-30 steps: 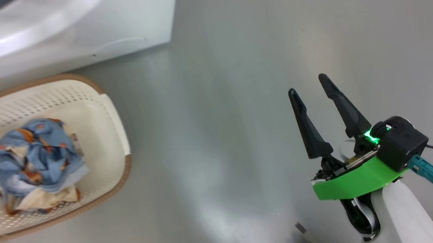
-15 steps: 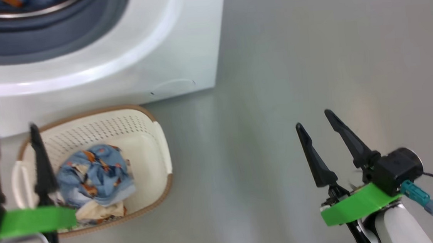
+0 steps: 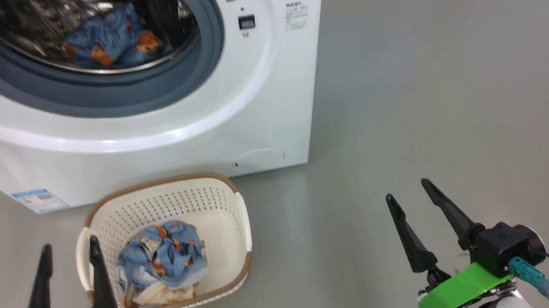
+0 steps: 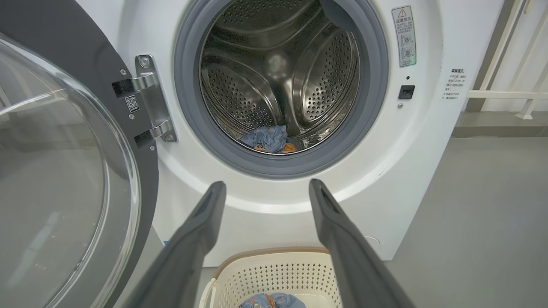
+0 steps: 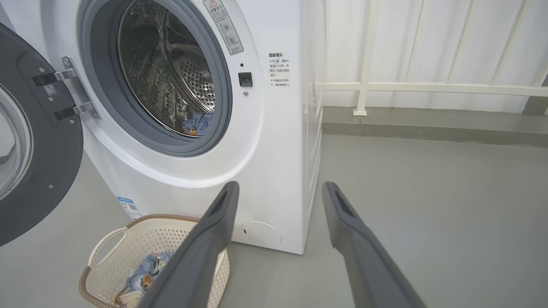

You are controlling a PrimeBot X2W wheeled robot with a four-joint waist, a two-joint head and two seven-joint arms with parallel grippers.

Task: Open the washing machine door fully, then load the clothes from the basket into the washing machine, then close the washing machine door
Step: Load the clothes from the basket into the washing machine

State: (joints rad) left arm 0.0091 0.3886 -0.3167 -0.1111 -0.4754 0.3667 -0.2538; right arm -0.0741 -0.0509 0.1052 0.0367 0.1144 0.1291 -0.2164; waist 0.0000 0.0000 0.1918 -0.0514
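The washing machine stands ahead with its door swung wide open to the left, glass bowl toward me. A blue printed piece of the clothes lies in the steel drum. In front of the machine the basket sits on the floor and holds more blue clothes over a cream piece. My left gripper is open and empty, just left of the basket and above its near edge. My right gripper is open and empty over bare floor, well right of the basket.
Grey floor spreads to the right of the machine. A white railing on a low kerb runs behind it. The open door takes up the space left of the basket.
The head camera has tilted up, so the drum and its clothes have come into the picture and the basket has slid down. The left gripper now shows at the lower left. Both grippers stay open.
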